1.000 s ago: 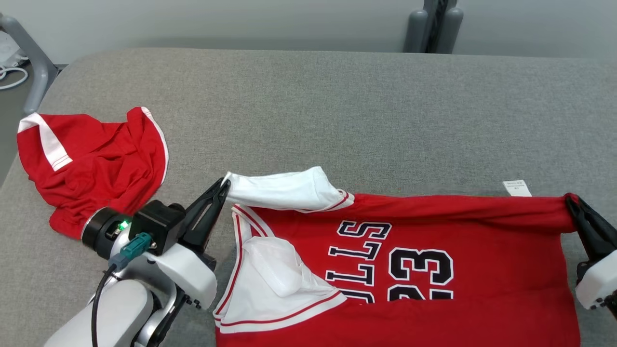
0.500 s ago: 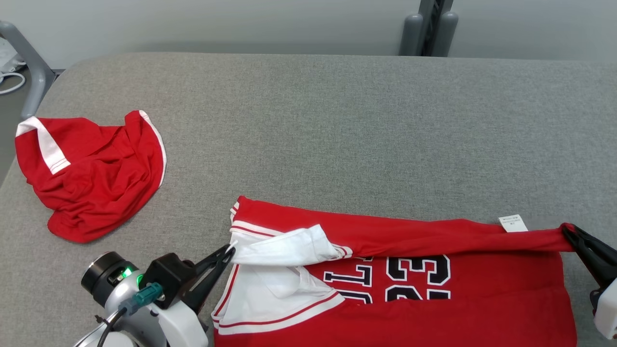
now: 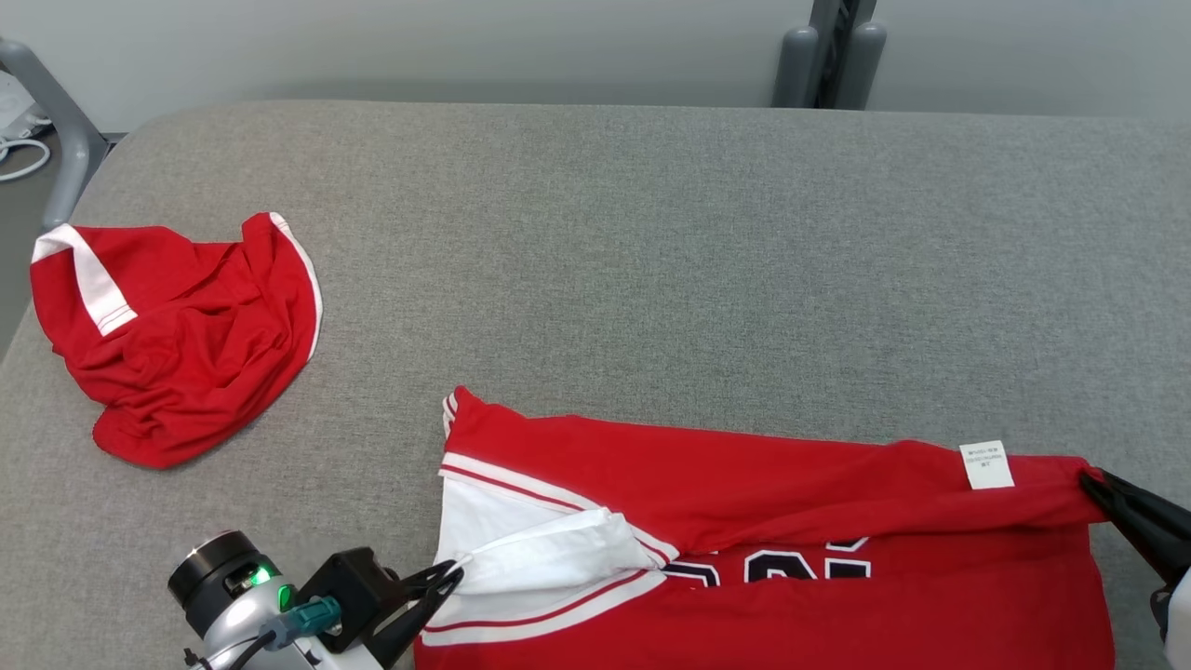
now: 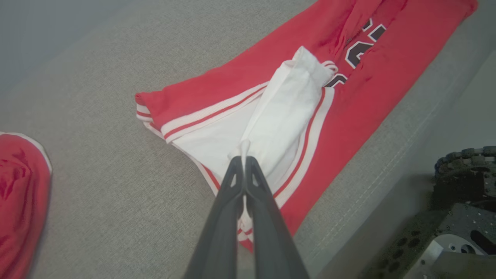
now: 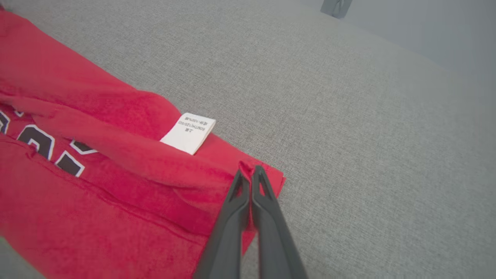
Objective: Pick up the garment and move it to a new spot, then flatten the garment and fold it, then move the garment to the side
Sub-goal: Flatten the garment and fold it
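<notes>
Left claw and right claw pinch the jersey, its fold half hiding the numbers.

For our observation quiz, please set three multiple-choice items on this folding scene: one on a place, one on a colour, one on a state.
1. Where does the crumpled red garment lie on the grey table?
A) on the red jersey
B) at the left, apart from the red jersey
C) on the floor

2. What colour is the care label on the red jersey?
A) black
B) yellow
C) white

3. How is the left gripper?
A) shut on a white fold of the red jersey
B) open above the table
C) shut on the care label

Key: 1 B, bare table shows between the two; 2 C, it stands out white against the red; 3 A, the left wrist view shows it pinching white fabric.
</notes>
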Available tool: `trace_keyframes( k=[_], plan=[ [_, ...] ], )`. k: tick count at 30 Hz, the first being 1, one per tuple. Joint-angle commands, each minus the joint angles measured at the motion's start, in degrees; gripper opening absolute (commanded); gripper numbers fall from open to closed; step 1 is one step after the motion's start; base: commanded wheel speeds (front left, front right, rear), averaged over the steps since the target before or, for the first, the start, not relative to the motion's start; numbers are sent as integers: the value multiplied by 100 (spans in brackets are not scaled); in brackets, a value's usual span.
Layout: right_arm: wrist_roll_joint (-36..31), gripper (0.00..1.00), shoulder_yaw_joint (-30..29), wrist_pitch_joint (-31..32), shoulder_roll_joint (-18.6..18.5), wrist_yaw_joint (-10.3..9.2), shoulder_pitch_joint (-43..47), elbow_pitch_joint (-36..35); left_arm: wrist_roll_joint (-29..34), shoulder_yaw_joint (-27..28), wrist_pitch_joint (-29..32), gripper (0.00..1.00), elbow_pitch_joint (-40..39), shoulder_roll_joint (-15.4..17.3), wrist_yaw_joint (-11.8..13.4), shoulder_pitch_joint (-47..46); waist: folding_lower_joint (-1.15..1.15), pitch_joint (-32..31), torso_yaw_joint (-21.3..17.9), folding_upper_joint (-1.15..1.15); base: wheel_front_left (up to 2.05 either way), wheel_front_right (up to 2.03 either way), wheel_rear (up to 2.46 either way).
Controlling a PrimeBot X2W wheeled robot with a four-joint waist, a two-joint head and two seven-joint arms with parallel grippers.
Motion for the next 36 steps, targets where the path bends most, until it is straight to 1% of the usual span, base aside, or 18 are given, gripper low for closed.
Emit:
trace_keyframes(
  k=[1, 6, 8, 12, 13, 14, 15, 17, 20, 22, 24, 26, 27, 29, 32, 33, 34, 36],
  plan=[
    [76, 0, 6, 51, -79, -4, 73, -24, -6, -1, 26, 0, -40, 28, -20, 31, 0, -1, 0, 0, 0, 0, 0],
    [257, 0, 70, 174, -259, -4, 93, -219, -53, -36, 155, 0, -132, 101, -11, 45, 0, -8, -28, 0, 0, 0, 0],
    [376, 0, 133, 284, -350, -4, 132, -349, -75, -92, 256, 0, -164, 126, -60, 64, 0, -7, -42, 0, 0, 0, 0],
    [695, 0, 197, 508, -379, -4, 196, -430, -181, -139, 409, 0, -156, 171, -53, 103, 0, -9, -55, 0, 0, 0, 0],
    [798, 19, 212, 570, -387, -4, 206, -455, -188, -159, 449, 0, -156, 182, -77, 111, 0, -11, -59, 0, 0, 0, 0],
    [931, 100, 210, 657, -395, -4, 237, -445, -208, -170, 483, 0, -157, 182, -88, 115, 0, -17, -62, 0, 0, 0, 0],
    [1019, 100, 232, 765, -465, -4, 256, -494, -269, -182, 512, 47, -165, 160, -90, 152, 0, -29, -60, 0, 0, 0, 0],
    [1159, 100, 195, 840, -520, -4, 312, -488, -330, -166, 524, 99, -167, 139, -48, 179, 0, -50, -59, 0, 0, 0, 0],
    [1299, 100, 92, 932, -623, -4, 333, -453, -375, -163, 572, 100, -178, 180, -42, 161, 0, -92, -67, 0, 0, 0, 0],
    [1242, 100, -93, 828, -678, -4, 244, -384, -384, -53, 496, 100, -181, 195, 43, 63, 0, -140, -76, 0, 0, 0, 0],
    [1193, 100, -271, 694, -580, -4, 187, -317, -398, 93, 370, 100, -157, 148, 161, -19, 0, -180, -87, 0, 0, 0, 0],
    [1089, 100, -483, 455, -434, -4, 106, -301, -410, 288, 157, 100, -96, 48, 349, -75, 0, -221, -94, 0, 0, 0, 0],
    [1089, 100, -483, 455, -434, -4, 106, -301, -410, 288, 157, 100, -96, 48, 349, -75, 0, -221, -94, 0, 0, 0, 0],
    [990, 100, -734, 178, -200, -4, 67, -233, -422, 513, -144, 100, -25, -115, 588, -118, 0, -265, -104, 0, 0, 0, 0],
    [750, 100, -1034, -194, 204, -4, 60, -150, -561, 844, -642, 100, 120, -460, 894, -110, 0, -336, -124, 0, 0, 0, 0],
    [547, 100, -1191, -410, 502, -4, 110, -101, -608, 993, -976, 100, 247, -684, 1026, -93, 0, -369, -145, 0, 0, 0, 0],
    [333, 100, -1347, -581, 808, -4, 189, -23, -619, 1118, -1306, 100, 426, -886, 1100, -88, 0, -406, -168, 0, 0, 0, 0],
    [139, 100, -1553, -726, 1109, -4, 251, 69, -604, 1209, -1647, 100, 640, -1066, 1168, -49, 0, -439, -198, 0, 0, 0, 0]
  ],
)
